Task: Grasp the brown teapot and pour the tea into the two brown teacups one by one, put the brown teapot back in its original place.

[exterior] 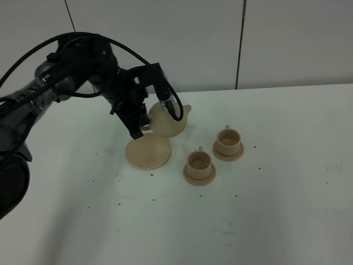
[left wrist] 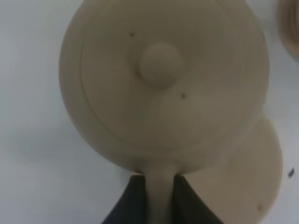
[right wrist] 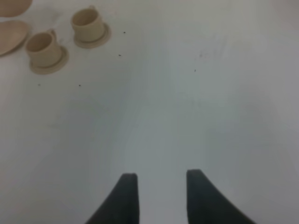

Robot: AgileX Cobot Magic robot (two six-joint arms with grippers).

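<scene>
The brown teapot [exterior: 168, 121] [left wrist: 163, 79] hangs in the air just behind its original place, the wide saucer [exterior: 148, 152] [left wrist: 252, 177], with its spout pointing right toward the cups. My left gripper [exterior: 142, 126] [left wrist: 160, 196] is shut on the teapot's loop handle. The two brown teacups stand on small saucers to the right: the nearer one [exterior: 199, 162] [right wrist: 41, 44] and the farther one [exterior: 228, 139] [right wrist: 88, 21]. My right gripper [right wrist: 161, 179] shows only in its wrist view, well away from the cups, fingers a little apart with nothing between them.
The white table [exterior: 265, 221] carries small dark specks. A grey panelled wall [exterior: 220, 38] runs along its back edge. The left arm and its cables [exterior: 60, 83] reach in from the left.
</scene>
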